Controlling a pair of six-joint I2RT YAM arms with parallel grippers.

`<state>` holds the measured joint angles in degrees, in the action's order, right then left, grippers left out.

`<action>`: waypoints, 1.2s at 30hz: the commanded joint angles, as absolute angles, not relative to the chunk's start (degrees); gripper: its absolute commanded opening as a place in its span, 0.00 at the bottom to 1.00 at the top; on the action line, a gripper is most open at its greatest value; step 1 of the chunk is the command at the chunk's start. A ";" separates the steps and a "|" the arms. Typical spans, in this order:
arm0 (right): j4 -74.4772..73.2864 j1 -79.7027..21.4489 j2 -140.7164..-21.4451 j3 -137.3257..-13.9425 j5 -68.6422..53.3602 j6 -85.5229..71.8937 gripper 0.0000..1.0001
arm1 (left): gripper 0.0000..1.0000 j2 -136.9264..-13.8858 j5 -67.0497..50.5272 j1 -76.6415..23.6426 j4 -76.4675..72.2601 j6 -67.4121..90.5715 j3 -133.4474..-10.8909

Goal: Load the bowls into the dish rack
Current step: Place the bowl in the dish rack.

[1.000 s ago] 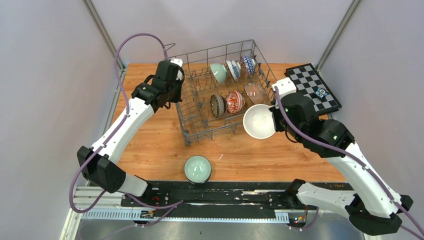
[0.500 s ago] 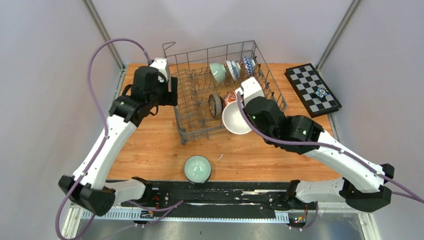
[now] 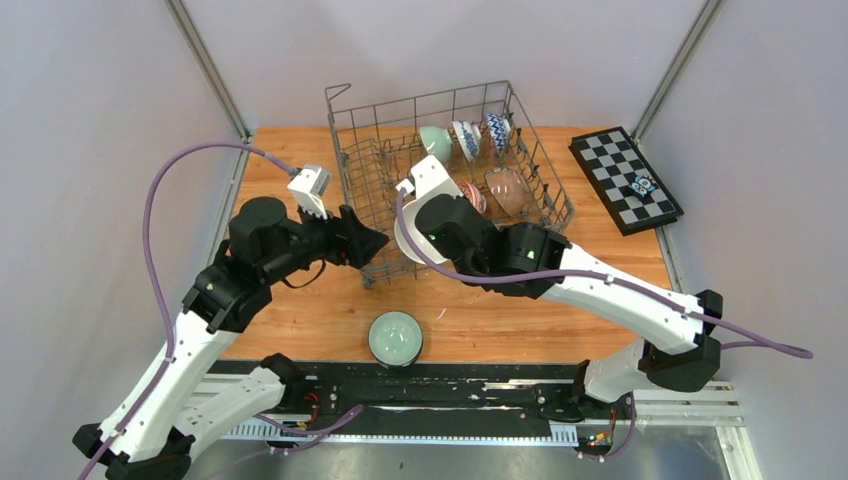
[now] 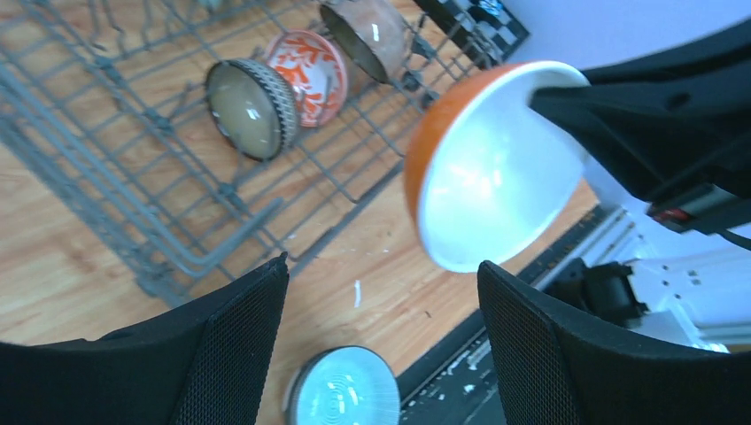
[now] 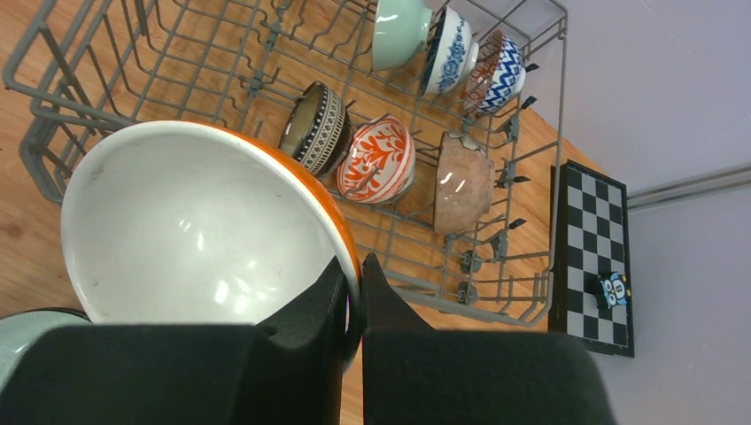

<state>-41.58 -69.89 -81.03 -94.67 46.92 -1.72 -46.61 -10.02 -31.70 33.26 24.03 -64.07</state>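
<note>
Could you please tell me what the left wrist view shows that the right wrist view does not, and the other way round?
Only the left wrist view shows the left gripper, open, and clearly the pale bowl standing on the table. Only the right wrist view shows the far row of the dish rack: a pale green bowl and two blue-white bowls. Both show the right gripper shut on the orange bowl's rim, the dark-rimmed beige bowl, the red-white bowl, the brownish bowl and the chequered board.

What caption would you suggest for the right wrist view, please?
Right tool pinching the rim of an orange, white-lined ceramic bowl by the grey wire dish rack.
</note>
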 commanded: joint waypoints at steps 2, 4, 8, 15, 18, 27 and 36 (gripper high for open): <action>-42.47 -71.10 -83.24 -98.98 47.28 -6.15 0.02 | 0.80 -44.22 -12.43 -34.71 25.81 29.22 -57.78; -43.08 -71.14 -83.92 -99.65 46.95 -7.18 0.02 | 0.80 -44.30 -11.06 -35.33 24.57 29.35 -55.92; -43.83 -71.10 -84.54 -100.09 44.86 -9.01 0.02 | 0.79 -45.02 -10.11 -35.43 20.63 30.24 -52.44; -44.98 -71.10 -84.55 -99.58 44.19 -12.13 0.02 | 0.67 -46.65 -9.02 -35.51 14.98 33.16 -49.38; -45.05 -71.10 -84.55 -99.17 44.03 -13.08 0.03 | 0.56 -47.16 -9.50 -35.58 13.16 34.15 -49.22; -45.09 -70.98 -83.46 -97.62 43.43 -15.19 0.03 | 0.02 -48.00 -13.11 -35.51 10.40 35.72 -48.91; -38.49 -68.20 -71.87 -86.53 30.53 -16.23 0.66 | 0.00 -47.90 -16.74 -35.55 8.37 35.39 -48.08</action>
<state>-41.06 -70.04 -78.98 -91.79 37.41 -15.59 -49.04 -11.79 -35.35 13.80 34.92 -48.77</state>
